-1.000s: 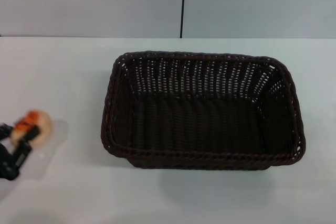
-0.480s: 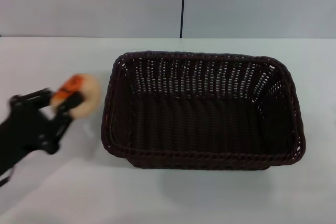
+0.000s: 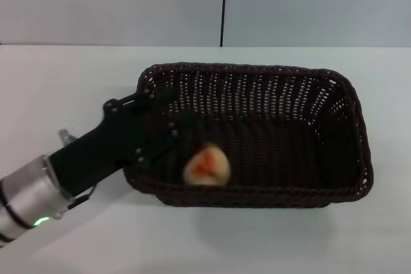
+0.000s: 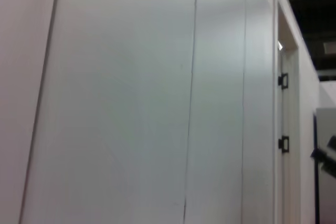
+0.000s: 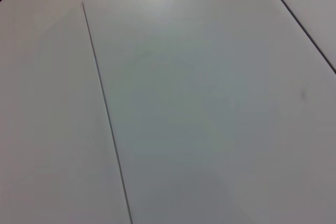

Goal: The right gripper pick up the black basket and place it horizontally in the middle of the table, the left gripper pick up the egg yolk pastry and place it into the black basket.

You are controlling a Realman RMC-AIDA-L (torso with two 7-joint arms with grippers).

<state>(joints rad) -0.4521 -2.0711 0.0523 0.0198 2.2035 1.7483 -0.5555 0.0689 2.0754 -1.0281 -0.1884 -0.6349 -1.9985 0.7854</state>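
The black basket [image 3: 347,120] lies lengthwise across the middle of the white table [image 3: 64,81] in the head view. My left gripper [image 3: 174,125] reaches over the basket's left rim, black against the dark weave. The egg yolk pastry [image 3: 207,165], cream with an orange-red patch, is blurred and lies just past the gripper's tips, inside the basket near its front wall and apart from the fingers. The gripper looks open and empty. The right gripper is out of view. Both wrist views show mostly pale wall panels.
The left arm's grey and white forearm [image 3: 29,194] crosses the table's front left. A pale wall with a dark vertical seam [image 3: 224,4] stands behind the table.
My left gripper moved right from the table's left side, over the basket's left rim. The pastry it held now sits loose inside the basket, near the front wall.
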